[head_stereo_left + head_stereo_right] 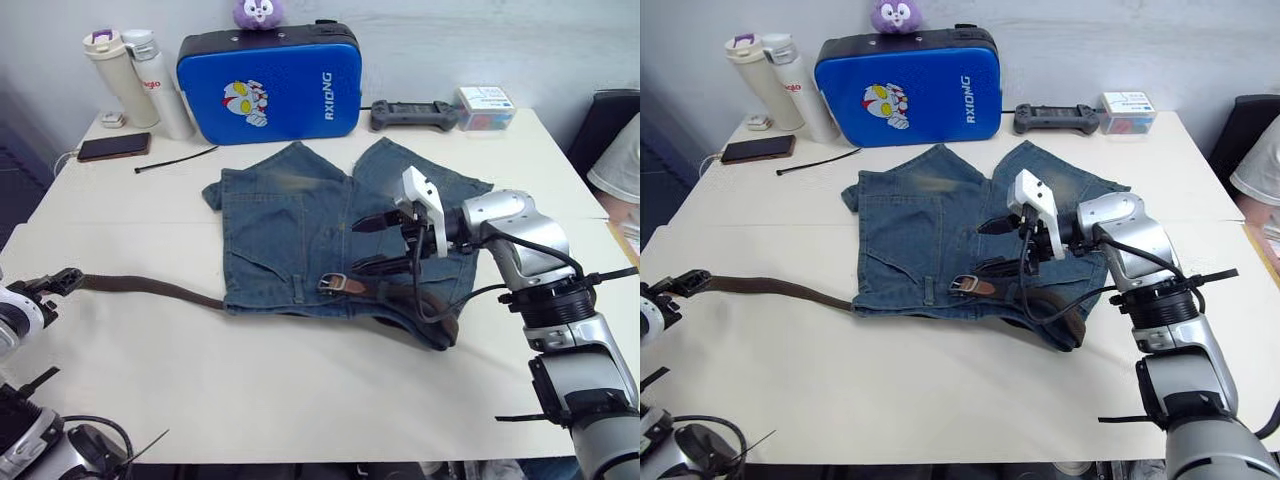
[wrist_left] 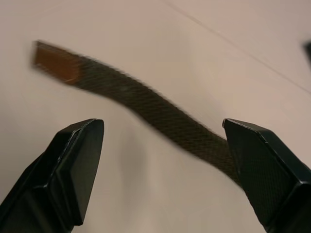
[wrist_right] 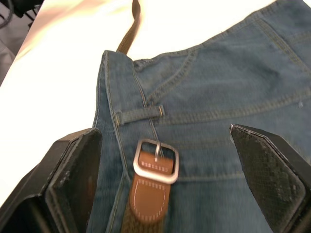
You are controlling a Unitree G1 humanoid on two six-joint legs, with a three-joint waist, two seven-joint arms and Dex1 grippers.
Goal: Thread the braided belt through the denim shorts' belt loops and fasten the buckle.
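The denim shorts (image 1: 290,215) lie flat mid-table, waistband toward me. The braided belt (image 1: 150,288) runs from the left across the table, goes in at the waistband's left end and comes round the right end to near the middle. There its tan end carries the buckle (image 1: 333,283), and more strap bunches at the waistband's right end (image 1: 425,305). A belt loop (image 3: 141,115) sits just beyond the buckle (image 3: 155,161). My right gripper (image 1: 378,243) hovers open over the waistband, with the buckle between its fingers. My left gripper (image 1: 58,281) is open over the belt's free tan tip (image 2: 56,62), holding nothing.
Along the far edge stand a blue hard case (image 1: 270,85), two bottles (image 1: 140,75), a phone (image 1: 113,147), a black controller (image 1: 413,115) and a small box (image 1: 485,108). A black cable tie (image 1: 175,160) lies near the shorts. A person's sleeve (image 1: 618,165) shows at the right.
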